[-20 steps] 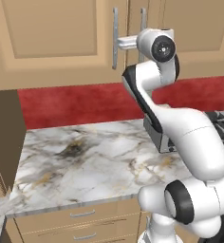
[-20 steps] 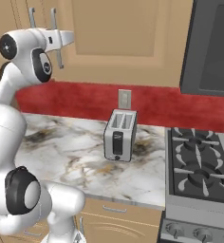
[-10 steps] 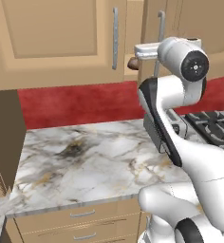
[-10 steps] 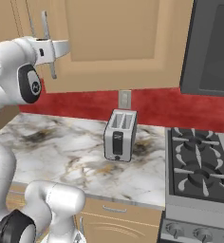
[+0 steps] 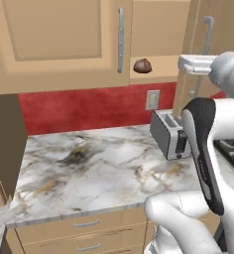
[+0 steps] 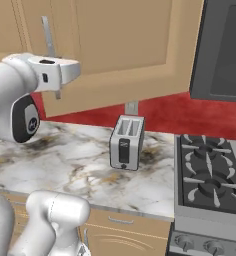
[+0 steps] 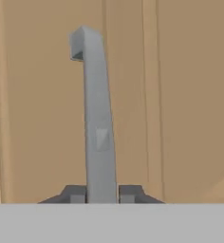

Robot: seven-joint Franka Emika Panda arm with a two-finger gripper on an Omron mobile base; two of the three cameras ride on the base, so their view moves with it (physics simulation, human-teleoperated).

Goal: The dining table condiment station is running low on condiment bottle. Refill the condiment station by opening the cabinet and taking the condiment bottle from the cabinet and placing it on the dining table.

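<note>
The cabinet is a tan wall unit with long silver bar handles. Its right door stands swung out toward me, and its lower shelf shows behind it. My gripper is shut on that door's handle, with one dark fingertip on each side of the bar. From the base, the gripper holds the handle low down. The right base view shows the same grip on the handle. The condiment bottle is hidden and the dining table is out of view.
A small dark brown rounded thing sits on the open shelf. A silver toaster stands on the marble counter under the cabinet. A stove and a dark appliance are to the right. Drawers run below.
The right cabinet door has swung open with my shut gripper on its handle. The arm has moved right in the left base view, uncovering the shelf and the toaster.
</note>
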